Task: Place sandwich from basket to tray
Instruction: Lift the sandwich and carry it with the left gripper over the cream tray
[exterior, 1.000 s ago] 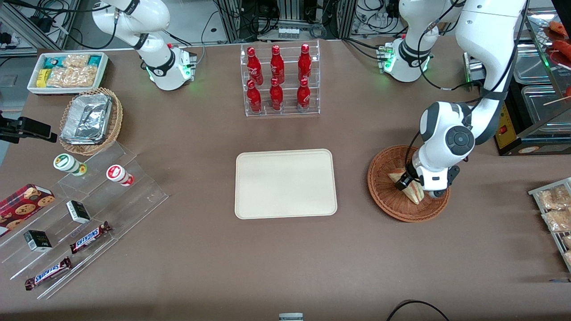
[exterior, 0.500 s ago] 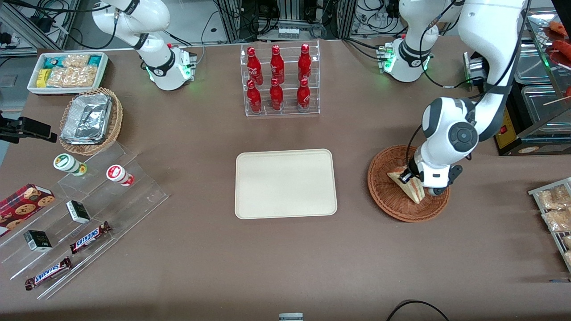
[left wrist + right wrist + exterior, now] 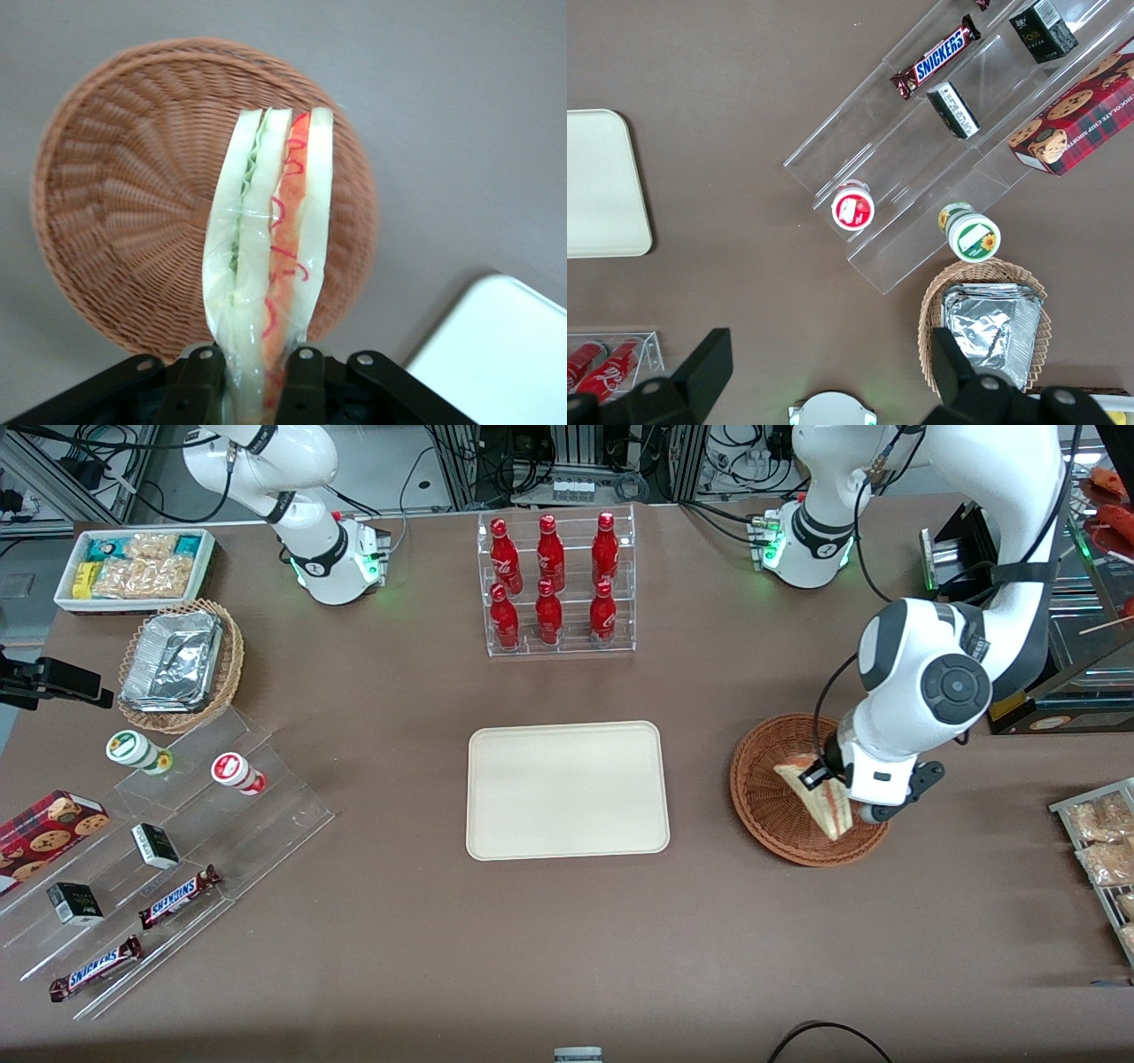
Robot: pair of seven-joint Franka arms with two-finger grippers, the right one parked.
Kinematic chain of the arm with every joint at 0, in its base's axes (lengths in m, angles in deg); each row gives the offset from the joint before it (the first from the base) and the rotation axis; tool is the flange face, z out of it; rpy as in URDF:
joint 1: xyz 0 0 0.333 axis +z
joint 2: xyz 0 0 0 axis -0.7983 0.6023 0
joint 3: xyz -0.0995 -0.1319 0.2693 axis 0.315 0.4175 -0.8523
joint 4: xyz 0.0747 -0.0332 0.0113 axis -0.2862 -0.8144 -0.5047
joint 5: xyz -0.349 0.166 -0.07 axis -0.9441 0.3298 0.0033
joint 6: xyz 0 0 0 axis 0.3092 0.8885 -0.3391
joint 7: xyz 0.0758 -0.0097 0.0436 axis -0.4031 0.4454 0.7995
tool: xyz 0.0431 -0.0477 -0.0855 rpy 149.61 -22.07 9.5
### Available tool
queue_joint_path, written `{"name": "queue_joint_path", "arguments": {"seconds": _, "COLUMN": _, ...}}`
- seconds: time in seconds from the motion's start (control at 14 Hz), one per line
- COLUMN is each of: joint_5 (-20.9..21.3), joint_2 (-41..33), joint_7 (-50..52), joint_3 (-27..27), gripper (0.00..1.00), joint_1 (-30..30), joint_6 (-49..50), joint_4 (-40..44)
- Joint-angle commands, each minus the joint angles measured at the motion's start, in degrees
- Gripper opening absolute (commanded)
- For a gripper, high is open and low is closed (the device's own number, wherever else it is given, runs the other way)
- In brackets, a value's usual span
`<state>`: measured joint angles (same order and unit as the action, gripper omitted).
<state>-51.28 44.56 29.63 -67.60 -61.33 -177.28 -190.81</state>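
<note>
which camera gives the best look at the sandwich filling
The left wrist view: the sandwich, clamped in the gripper, shows its green and red layers edge-on above the basket. The front view shows it small; the right wrist view misses it.

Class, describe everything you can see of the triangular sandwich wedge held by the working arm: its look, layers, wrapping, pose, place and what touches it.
The triangular sandwich wedge has pale bread slices with green filling on one side and orange-red filling on the other, under clear film. The left arm's gripper is shut on one end, its black fingers pressing both faces. It hangs lifted above the round reddish-brown wicker basket, appearing clear of the weave. The flat cream rectangular tray lies toward the parked arm's end.
</note>
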Motion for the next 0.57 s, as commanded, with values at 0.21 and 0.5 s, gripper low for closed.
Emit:
{"name": "queue_joint_path", "arguments": {"seconds": 0.21, "joint_5": 1.2, "joint_2": 10.3, "joint_7": -0.9, "joint_3": -0.3, "gripper": 0.0, "joint_1": -9.8, "joint_6": 1.4, "joint_4": 12.5}}
{"name": "queue_joint_path", "arguments": {"seconds": 0.5, "joint_5": 1.8, "joint_2": 16.5, "joint_7": -0.7, "joint_3": -0.4, "gripper": 0.0, "joint_1": -17.5, "joint_6": 1.1, "joint_4": 19.4}}
